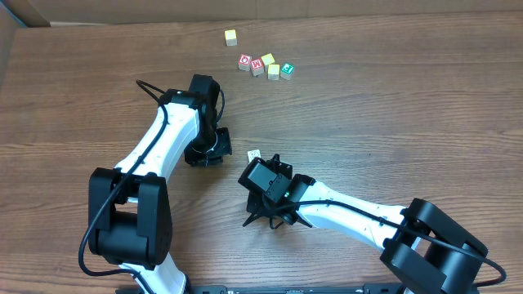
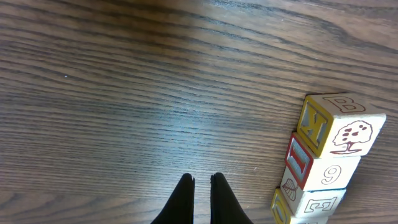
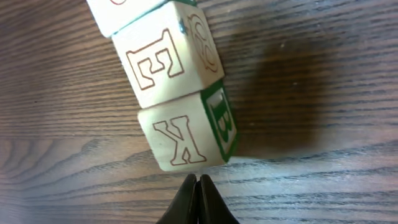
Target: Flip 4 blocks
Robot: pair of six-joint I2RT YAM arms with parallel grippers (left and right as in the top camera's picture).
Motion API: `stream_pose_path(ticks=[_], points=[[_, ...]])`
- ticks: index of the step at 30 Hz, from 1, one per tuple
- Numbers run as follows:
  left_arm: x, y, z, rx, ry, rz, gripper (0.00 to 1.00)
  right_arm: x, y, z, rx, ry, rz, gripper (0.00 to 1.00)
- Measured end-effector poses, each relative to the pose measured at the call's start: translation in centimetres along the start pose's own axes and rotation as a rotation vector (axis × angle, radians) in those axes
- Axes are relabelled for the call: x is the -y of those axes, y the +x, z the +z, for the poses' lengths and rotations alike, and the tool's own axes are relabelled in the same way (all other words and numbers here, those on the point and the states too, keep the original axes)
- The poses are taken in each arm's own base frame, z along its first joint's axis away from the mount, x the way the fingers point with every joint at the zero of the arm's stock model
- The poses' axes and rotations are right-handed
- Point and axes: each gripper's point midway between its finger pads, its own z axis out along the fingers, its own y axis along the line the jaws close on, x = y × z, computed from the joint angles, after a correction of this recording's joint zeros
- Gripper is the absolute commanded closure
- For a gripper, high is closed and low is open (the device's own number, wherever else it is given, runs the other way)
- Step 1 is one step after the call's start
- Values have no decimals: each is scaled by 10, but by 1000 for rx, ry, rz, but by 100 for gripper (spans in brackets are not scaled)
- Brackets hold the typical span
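Observation:
The blocks lie in a tight row on the wooden table. The left wrist view shows them at the right edge: a cream block with a tree and "B" (image 2: 341,127), a "9" block with a red-marked side (image 2: 323,168) and an "E" block (image 2: 314,202). My left gripper (image 2: 202,182) is shut and holds nothing, well left of the row. In the right wrist view the end block (image 3: 186,134) shows a "K" face and a green "B" side, with the "E" block (image 3: 165,59) behind it. My right gripper (image 3: 198,180) is shut, its tips just short of the "K" block. Overhead, only one pale block (image 1: 254,153) shows between the arms.
At the back of the table sits a loose cluster: a red "O" cube (image 1: 245,62), a "W" cube (image 1: 257,65), yellow cubes (image 1: 231,37) and a green-marked cube (image 1: 288,70). The left arm (image 1: 167,135) and right arm (image 1: 343,214) crowd the middle.

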Motion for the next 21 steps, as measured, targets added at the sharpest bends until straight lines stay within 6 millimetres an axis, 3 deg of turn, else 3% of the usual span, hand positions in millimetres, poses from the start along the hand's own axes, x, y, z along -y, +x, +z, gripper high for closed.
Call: stream_pose_path(ticks=[21], points=[[1, -2, 0, 10, 4, 1, 96, -10, -5, 0, 24, -40, 0, 96]])
